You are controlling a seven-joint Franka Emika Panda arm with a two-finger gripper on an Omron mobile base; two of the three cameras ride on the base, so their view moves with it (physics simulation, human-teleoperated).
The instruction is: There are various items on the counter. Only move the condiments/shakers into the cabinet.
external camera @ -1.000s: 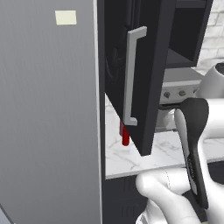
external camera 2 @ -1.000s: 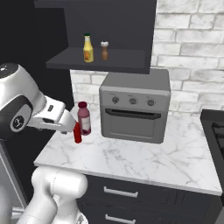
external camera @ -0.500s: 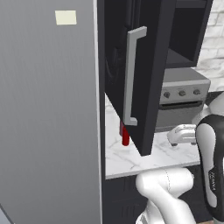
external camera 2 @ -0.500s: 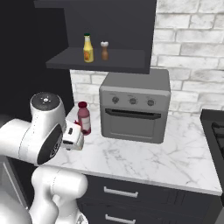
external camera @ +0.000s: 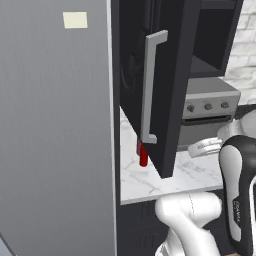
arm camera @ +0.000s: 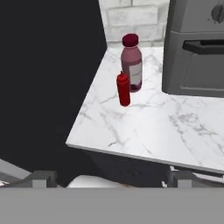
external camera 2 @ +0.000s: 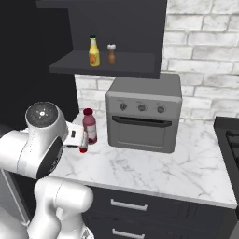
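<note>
Standing back from the counter (arm camera: 183, 127), the gripper (arm camera: 109, 180) has its jaws spread wide and nothing between them. It looks down on the slab from off the front edge.

Progress: well along, by my reckoning. The small red bottle (arm camera: 123, 89) stands upright on the marble, untouched, near the left end. Just behind it, close or touching, is a taller bottle with a dark red cap (arm camera: 131, 63); that one looks like a drink, so I judge it stays put. In the right base view a yellow bottle (external camera 2: 94, 52) and a small shaker (external camera 2: 111, 54) stand on the dark shelf (external camera 2: 130, 67) above the oven (external camera 2: 144, 119). They count as already put away, I judge.

The cabinet door (external camera: 167, 85) with its long grey handle (external camera: 150, 87) hangs open over the counter's left end.

Room: open marble in front of the red bottle and to its right, up to the oven. On its left the counter ends at a tall dark panel, fairly near. The open door's lower edge hangs right above the bottle in the left base view, so a straight lift looks tight.
</note>
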